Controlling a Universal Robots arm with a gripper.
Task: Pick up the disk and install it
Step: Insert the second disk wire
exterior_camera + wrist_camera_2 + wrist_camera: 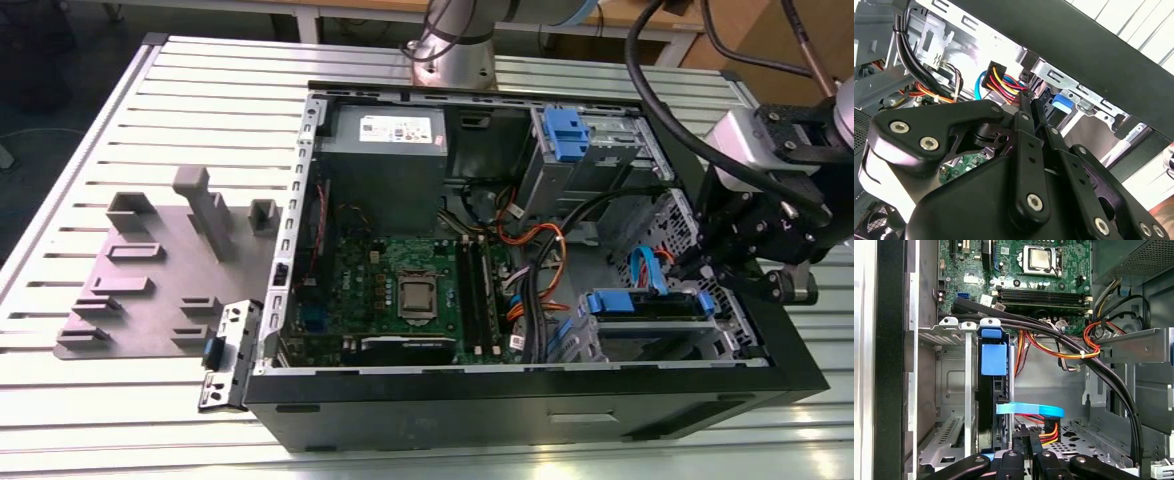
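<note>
Inside the open computer case (534, 400), the disk (647, 305) sits on edge in the lower drive cage (661, 345), at the corner of the case on the exterior view's right. Its blue carrier rail (627, 301) lies along the top of the cage. In the first wrist view the disk (988, 410) shows as a dark slab standing between the cage's metal walls (968, 395), with the blue tab of the carrier (993, 352) at its end.

The gripper (721, 268) hangs just beside that cage, over the case's side wall on the exterior view's right. In the first wrist view the gripper (1024, 440) has its two slim black fingers (1018, 436) drawn close together with only a thin gap, right by the disk's near end, where a light-blue data cable (1029, 410) and a red-and-yellow power lead (1046, 430) run. Whether the fingers pinch the disk's edge or merely stand next to it I cannot tell. In the second wrist view the fingers (1026, 112) likewise stand nearly closed, pointing at a yellow-and-red power plug (999, 77) and a blue tab (1060, 105).

A green motherboard (400, 285) covers the case floor, and a grey power supply (387, 135) fills the far corner. A grey fixture plate (147, 270) lies on the slatted table (80, 400), well apart from the gripper.
</note>
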